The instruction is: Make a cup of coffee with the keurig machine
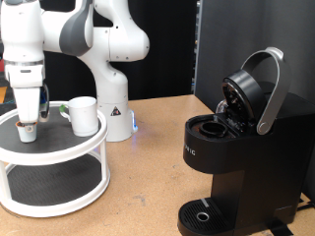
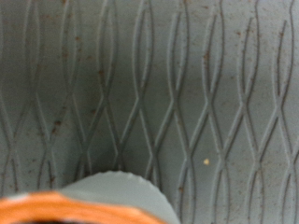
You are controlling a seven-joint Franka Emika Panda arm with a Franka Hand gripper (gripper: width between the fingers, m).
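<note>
Wooden table (image 1: 148, 167): keurig machine (image 1: 236, 147) lid-up at right edge; tool (image 1: 28, 126) apparently gripping a pod (image 1: 28, 131) beside cup (image 1: 83, 115).

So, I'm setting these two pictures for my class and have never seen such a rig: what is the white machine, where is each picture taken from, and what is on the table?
The white machine is a robot arm; its gripper reaches down over the top shelf of a round two-tier stand at the exterior view's left. The wide picture comes from a camera off the arm. The close-up comes from a camera on the hand, looking along the fingers at the shelf's grey wavy mat, with an orange-rimmed object at the edge. Something small sits at the gripper's fingertips; whether it is gripped is unclear. A white cup stands on the same shelf. At the exterior view's right stands the black keurig machine, lid raised.
</note>
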